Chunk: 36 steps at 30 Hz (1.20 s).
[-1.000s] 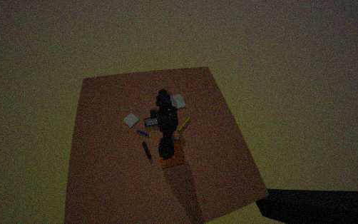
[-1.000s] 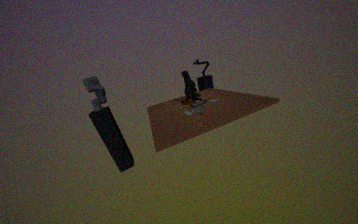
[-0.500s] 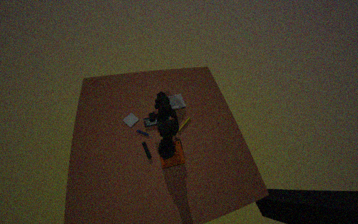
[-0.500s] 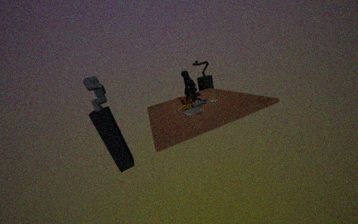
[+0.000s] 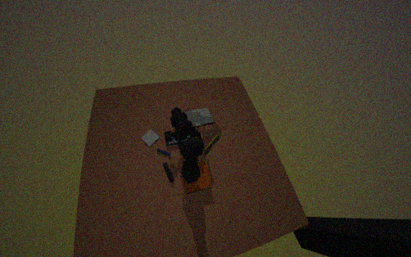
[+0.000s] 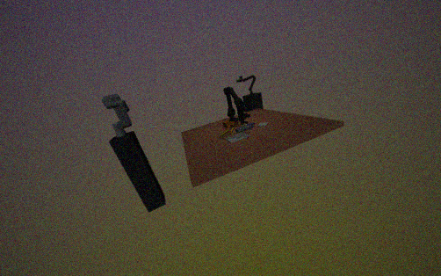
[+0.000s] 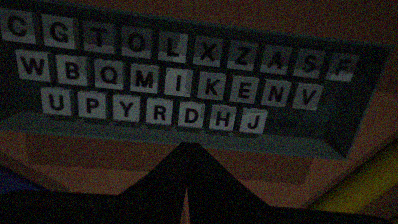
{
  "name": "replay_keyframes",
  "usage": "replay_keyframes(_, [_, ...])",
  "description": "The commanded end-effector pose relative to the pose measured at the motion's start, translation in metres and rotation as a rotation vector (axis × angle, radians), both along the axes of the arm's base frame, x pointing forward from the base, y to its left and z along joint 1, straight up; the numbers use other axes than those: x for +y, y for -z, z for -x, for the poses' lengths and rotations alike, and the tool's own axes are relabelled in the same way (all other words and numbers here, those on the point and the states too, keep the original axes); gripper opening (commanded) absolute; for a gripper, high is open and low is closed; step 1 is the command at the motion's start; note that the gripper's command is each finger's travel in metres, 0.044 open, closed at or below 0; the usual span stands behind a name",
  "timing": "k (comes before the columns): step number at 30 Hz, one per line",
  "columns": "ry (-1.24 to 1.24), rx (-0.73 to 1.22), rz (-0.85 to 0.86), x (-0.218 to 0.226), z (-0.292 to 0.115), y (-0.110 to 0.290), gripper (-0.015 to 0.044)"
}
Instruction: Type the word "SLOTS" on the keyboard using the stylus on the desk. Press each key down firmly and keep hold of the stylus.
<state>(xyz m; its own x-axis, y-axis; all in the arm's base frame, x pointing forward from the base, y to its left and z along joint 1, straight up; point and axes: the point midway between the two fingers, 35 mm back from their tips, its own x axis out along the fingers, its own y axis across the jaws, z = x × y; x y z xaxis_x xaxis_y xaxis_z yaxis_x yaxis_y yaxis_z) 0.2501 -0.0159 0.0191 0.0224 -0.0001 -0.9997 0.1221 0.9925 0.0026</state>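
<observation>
The keyboard (image 7: 310, 143) (image 5: 169, 138) is a blue-grey tray with three rows of pale lettered keys. In the wrist view the top row reads C G T O L X Z A S F. My gripper (image 7: 189, 151) is shut, its dark fingertips together just in front of the keyboard's near rim, below the D key in the picture. No stylus shows between the fingers. A yellow stick (image 7: 355, 189) (image 5: 211, 144) lies right of the keyboard and a blue stick (image 7: 20, 183) (image 5: 164, 152) lies left of it. I cannot tell which stick is the stylus. The arm hides part of the keyboard in the top view.
A pale sheet (image 5: 201, 117) (image 6: 237, 138) lies beyond the keyboard. A small white square (image 5: 150, 137) (image 6: 263, 124) and a dark stick (image 5: 168, 172) lie to the left. An orange piece (image 5: 205, 178) is by the arm's base. The reddish desk (image 5: 116, 205) holds them all.
</observation>
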Motion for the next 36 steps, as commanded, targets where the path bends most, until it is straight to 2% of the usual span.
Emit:
replay_keyframes(1, [-0.006,0.000,-0.003,0.035,-0.002,0.000,0.0000])
replay_keyframes(12, [-0.005,-0.001,-0.004,0.042,-0.002,0.000,0.0000])
replay_keyframes(14, [-0.005,-0.001,-0.004,0.042,-0.003,-0.010,0.0000])
replay_keyframes(18, [-0.005,-0.001,-0.004,0.042,-0.002,-0.058,0.0000])
replay_keyframes(28, [-0.008,-0.021,-0.004,0.042,-0.005,-0.059,0.0000])
replay_keyframes(32, [-0.008,-0.020,-0.004,0.042,-0.005,-0.058,0.0105])
replay_keyframes(36, [-0.008,-0.019,-0.004,0.042,-0.005,-0.058,0.0000])
